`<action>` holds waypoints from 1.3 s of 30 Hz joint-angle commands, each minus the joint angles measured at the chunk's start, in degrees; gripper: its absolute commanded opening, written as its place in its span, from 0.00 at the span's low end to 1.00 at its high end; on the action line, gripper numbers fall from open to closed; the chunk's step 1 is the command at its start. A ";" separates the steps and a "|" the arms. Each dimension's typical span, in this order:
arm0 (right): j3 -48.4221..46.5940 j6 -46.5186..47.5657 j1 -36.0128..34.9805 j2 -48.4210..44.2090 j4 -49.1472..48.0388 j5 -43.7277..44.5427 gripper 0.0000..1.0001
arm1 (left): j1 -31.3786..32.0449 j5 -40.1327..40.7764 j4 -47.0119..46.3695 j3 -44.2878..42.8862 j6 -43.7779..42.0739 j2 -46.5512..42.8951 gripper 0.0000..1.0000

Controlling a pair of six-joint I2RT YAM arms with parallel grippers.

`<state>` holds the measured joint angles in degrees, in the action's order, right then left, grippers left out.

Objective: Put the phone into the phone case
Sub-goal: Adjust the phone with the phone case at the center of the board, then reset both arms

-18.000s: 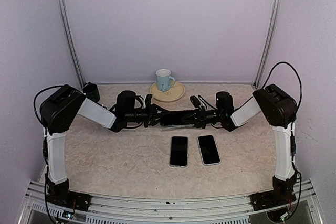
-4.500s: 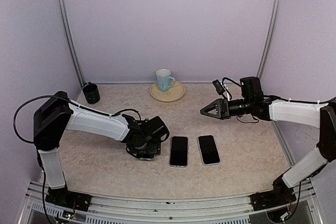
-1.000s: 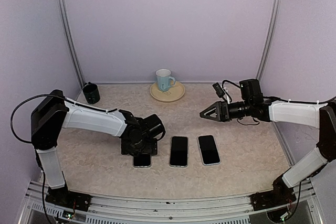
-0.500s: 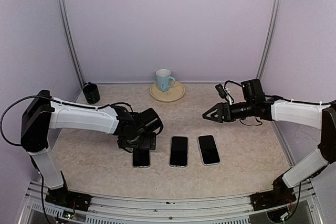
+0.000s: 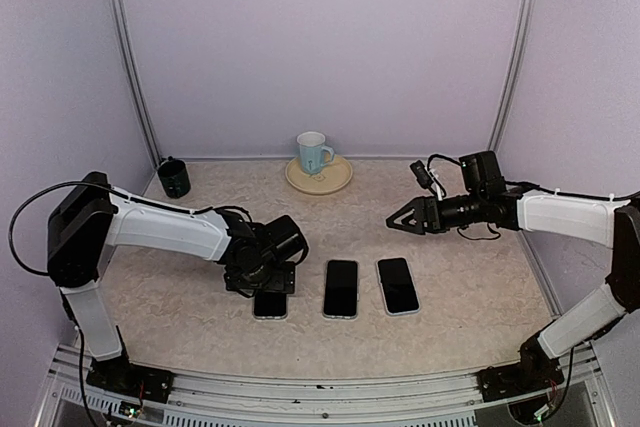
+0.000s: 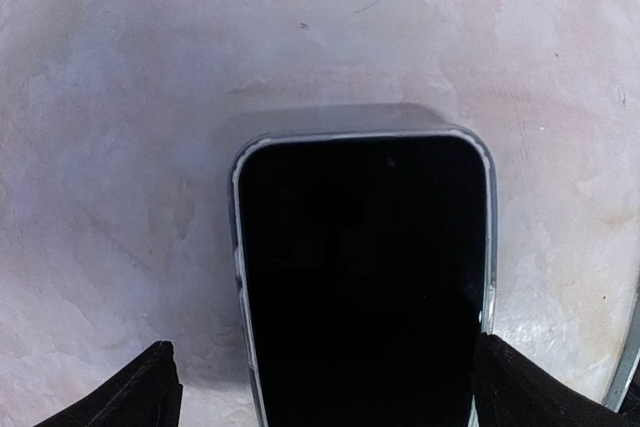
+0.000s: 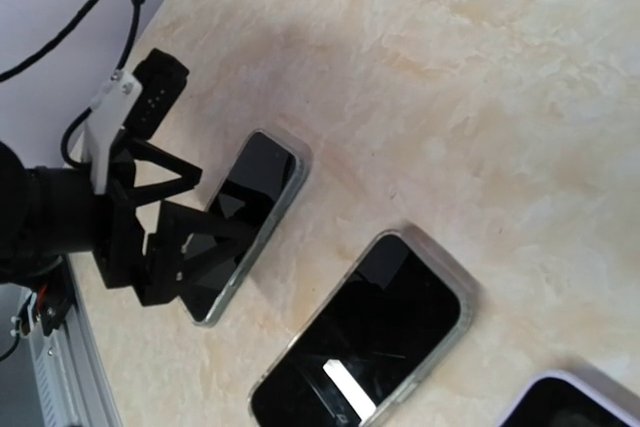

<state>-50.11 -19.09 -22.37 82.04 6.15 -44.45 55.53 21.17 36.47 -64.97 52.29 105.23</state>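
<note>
Both sets of jaws stood apart, left jaws straddling the cased phone [image 6: 365, 277] on the desk [image 6: 150, 67]; a skewed lift could drag it.

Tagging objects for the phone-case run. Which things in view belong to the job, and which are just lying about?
Job:
- phone in clear case, flat on the table between the fingers of the open left gripper
- middle phone and right phone, probably the same batch

Lying about:
- mug on saucer
- black cup
</note>
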 commanded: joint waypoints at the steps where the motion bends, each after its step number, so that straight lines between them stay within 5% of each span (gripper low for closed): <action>1: -1.83 0.59 0.57 -1.27 0.42 0.39 1.00 | 0.56 -3.27 -5.06 -0.02 -1.55 1.82 0.99; 10: -2.42 0.53 0.57 -0.78 0.57 0.17 1.00 | 1.07 -3.54 -5.93 -0.22 -1.15 1.75 0.99; 21: -2.84 2.37 0.57 -0.73 1.48 1.93 1.00 | -1.23 8.67 -4.47 -4.12 -3.60 -6.24 0.99; 29: -2.70 8.71 0.57 -1.65 3.43 22.18 1.00 | -5.25 14.66 -21.87 0.48 -17.98 -13.57 0.99; 39: -0.15 10.44 0.66 -4.30 -0.05 38.42 1.00 | -12.24 10.84 -39.32 5.31 -31.34 -17.87 0.99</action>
<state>-51.75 -10.15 -22.35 80.77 8.64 -15.14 46.30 34.28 7.20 -62.41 28.71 89.47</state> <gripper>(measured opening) 0.996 0.989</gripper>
